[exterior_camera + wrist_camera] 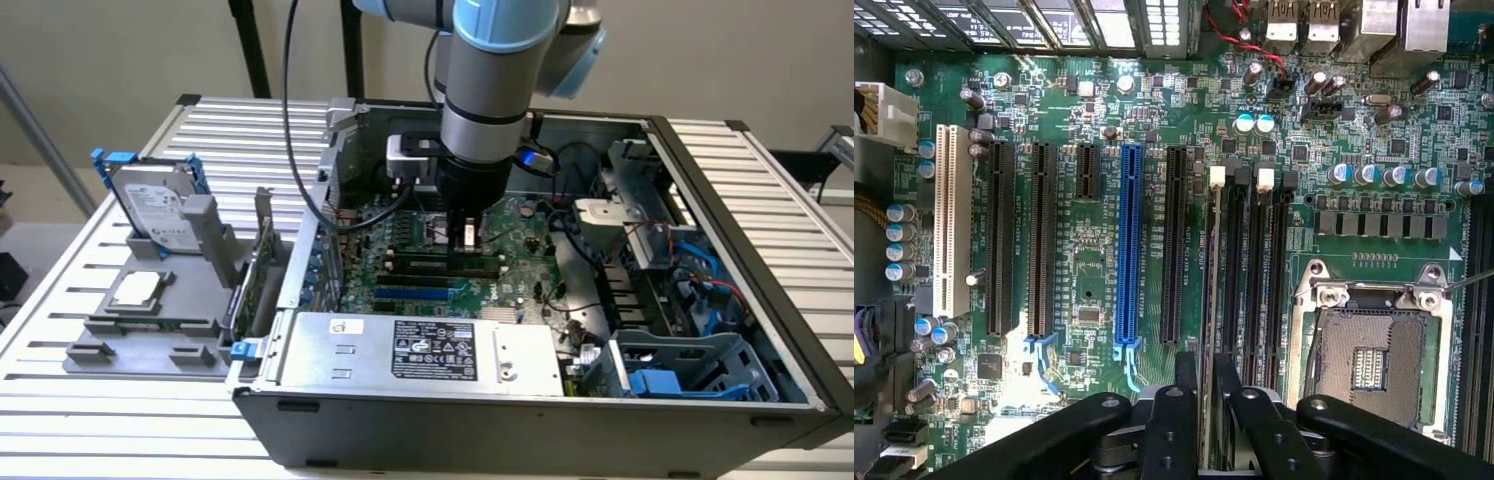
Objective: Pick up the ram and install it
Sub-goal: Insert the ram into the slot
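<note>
— Where's the outside camera? 
— High up, in front of the open case (534, 420), looking down and across it from some way back; you see the whole case and the table (747, 190). 
— And the wrist one? 
— Right over the motherboard (1154, 120), close, facing straight down at the slots (1129, 240). 
— What do both catch? 
— The motherboard's slot area, under the arm (487, 90).

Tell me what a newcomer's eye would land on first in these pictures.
First, the grey and blue robot arm reaching straight down into the open computer case, its claw over the green motherboard. In the wrist view the ram stands on edge between the claw's fingers, in the row of black memory slots beside the empty processor socket. On the exterior view's left, a grey holder carries a hard drive and a silver processor chip.
</note>
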{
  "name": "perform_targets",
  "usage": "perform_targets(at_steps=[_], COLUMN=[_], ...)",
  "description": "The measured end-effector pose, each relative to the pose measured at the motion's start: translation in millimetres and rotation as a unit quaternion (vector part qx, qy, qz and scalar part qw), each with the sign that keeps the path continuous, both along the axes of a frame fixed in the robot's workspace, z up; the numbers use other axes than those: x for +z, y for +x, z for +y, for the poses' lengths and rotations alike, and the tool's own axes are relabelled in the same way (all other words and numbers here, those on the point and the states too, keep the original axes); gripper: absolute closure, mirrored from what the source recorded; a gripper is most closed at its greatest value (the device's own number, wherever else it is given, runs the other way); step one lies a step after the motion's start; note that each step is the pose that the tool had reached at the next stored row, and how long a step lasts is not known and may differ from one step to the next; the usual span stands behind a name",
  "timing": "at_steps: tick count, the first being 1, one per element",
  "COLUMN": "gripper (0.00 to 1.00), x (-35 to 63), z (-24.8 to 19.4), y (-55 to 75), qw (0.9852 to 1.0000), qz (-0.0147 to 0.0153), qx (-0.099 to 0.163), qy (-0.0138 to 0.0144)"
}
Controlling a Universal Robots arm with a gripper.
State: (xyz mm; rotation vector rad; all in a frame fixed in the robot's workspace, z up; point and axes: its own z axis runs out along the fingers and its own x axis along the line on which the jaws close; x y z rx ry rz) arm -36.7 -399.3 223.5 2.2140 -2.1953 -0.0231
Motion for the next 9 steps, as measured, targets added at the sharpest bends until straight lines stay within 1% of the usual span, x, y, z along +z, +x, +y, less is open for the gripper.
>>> perform_targets(at_steps=[4,9], gripper=[0.79,0.79], x=[-0.1,0.0], z=[0.1,0.4], y=[0.0,0.0], qw=[1.0,1.0], qz=[0.0,0.0], qx=[0.0,0.0], qy=[-0.0006,-0.0023])
